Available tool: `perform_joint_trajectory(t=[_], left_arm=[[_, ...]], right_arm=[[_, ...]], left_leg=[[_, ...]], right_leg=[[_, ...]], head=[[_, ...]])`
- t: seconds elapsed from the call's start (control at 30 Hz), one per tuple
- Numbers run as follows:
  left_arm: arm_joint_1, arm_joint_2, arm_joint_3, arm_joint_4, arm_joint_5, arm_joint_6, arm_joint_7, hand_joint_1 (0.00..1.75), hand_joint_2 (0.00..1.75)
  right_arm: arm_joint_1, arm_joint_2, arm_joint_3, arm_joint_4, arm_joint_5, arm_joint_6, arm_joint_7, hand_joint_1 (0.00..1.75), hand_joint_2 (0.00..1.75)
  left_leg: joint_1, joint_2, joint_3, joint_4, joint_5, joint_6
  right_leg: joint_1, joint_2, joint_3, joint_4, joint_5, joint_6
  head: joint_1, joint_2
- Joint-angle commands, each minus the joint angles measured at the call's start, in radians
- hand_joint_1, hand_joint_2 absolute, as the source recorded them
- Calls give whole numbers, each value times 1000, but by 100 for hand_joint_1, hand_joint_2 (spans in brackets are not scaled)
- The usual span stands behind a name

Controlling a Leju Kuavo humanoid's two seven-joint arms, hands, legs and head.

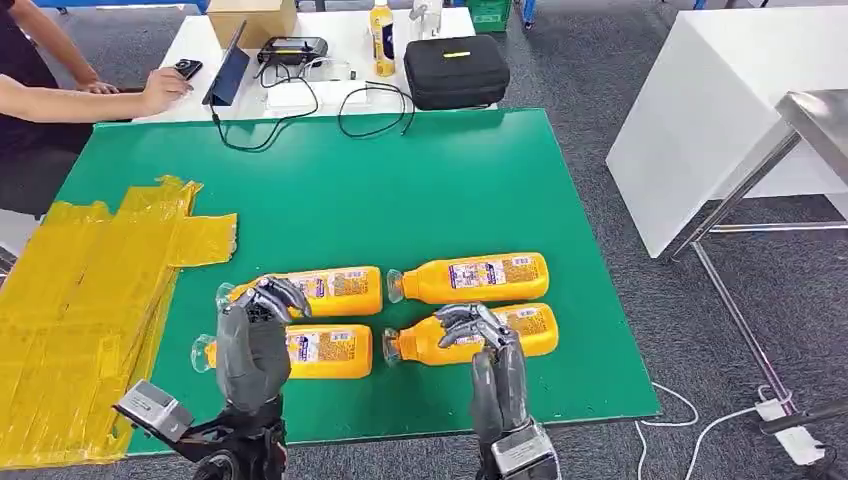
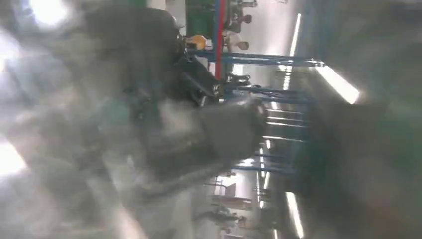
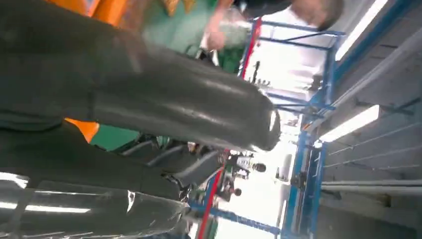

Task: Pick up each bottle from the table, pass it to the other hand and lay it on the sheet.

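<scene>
Fingers [image 1: 268, 296] of left hand [image 1: 253, 340] curled, holding nothing, over the left bottles [image 1: 315, 290]. Yellow sheet [image 1: 80, 300] lies left on green tabletop [image 1: 400, 190]. Right hand [image 1: 485, 345] likewise curled over near right bottle [image 1: 525, 330]. Four bottles lying flat, none lifted; first pick pending, needs descent and closing.

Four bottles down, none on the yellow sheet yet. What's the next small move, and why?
Probably lower the right hand and close it around the near-right bottle: its curled fingers sit right over that bottle. All four bottles lie on the green mat, and the yellow sheet has none.
</scene>
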Motion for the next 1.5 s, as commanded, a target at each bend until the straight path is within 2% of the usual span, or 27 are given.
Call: perform_joint_trajectory(t=[0.03,0.1,0.13,0.2,0.33,0.47,0.53,0.67,0.7,0.8,1.0,1.13,1.5], left_arm=[[13,-5,38,42,11,-1,0,0,0],[17,-2,41,37,13,-5,0,0,0],[23,-7,55,26,22,-10,0,0,0],[34,-12,78,11,28,-21,0,0,0],[33,-13,105,12,34,-57,0,0,0],[34,-14,106,13,34,-59,0,0,0],[29,-17,112,25,30,-63,0,0,0],[29,-17,129,33,41,-83,0,0,0],[28,-21,133,37,39,-94,0,0,0],[32,-29,143,29,42,-104,0,0,0],[33,-31,148,29,44,-106,0,0,0],[44,-30,175,24,47,-127,0,0,0],[49,-39,210,28,47,-166,0,0,0]], right_arm=[[8,-15,-39,60,93,-23,58,0,175],[2,-20,-40,73,136,-37,90,0,175],[-5,-38,-22,89,284,-97,157,0,175],[-14,-67,-8,117,436,-171,236,0,175],[-41,-141,-20,156,573,-190,328,0,175],[-43,-147,-22,159,588,-191,337,0,175],[-50,-169,-34,159,650,-200,383,0,175],[-70,-214,-54,168,674,-159,418,0,175],[-70,-226,-67,171,738,-173,461,0,175],[-69,-240,-95,175,782,-188,496,0,175],[-68,-241,-97,173,784,-188,499,0,175],[-85,-281,-108,220,807,-111,530,0,175],[-117,-362,-153,299,820,-15,556,0,175]], left_leg=[[0,1,3,-2,0,-1],[1,0,4,-2,0,-1],[0,0,2,-1,0,-1],[1,2,5,-3,0,-1],[1,1,6,-4,0,-2],[1,1,4,-3,0,-1],[1,1,5,-3,0,-2],[1,1,5,-3,0,-2],[1,1,6,-4,0,-2],[0,1,5,-3,0,-1],[0,1,4,-2,0,-1],[0,1,4,-2,0,-1],[0,0,5,-2,0,-1]], right_leg=[[1,0,3,-2,0,-1],[1,-1,4,-2,0,-1],[0,0,2,-1,0,0],[1,1,5,-3,0,-1],[1,0,7,-5,1,-1],[1,0,5,-3,0,-1],[1,0,6,-3,0,-1],[1,-1,6,-4,0,-1],[1,-1,7,-5,1,-1],[1,0,6,-4,0,-1],[0,0,4,-2,0,-1],[0,0,4,-2,0,-1],[0,-1,6,-3,0,-1]], head=[[0,0],[0,0],[0,0],[0,0],[0,0],[0,0],[0,0],[0,0],[0,0],[0,0],[0,0],[0,0],[0,0]])
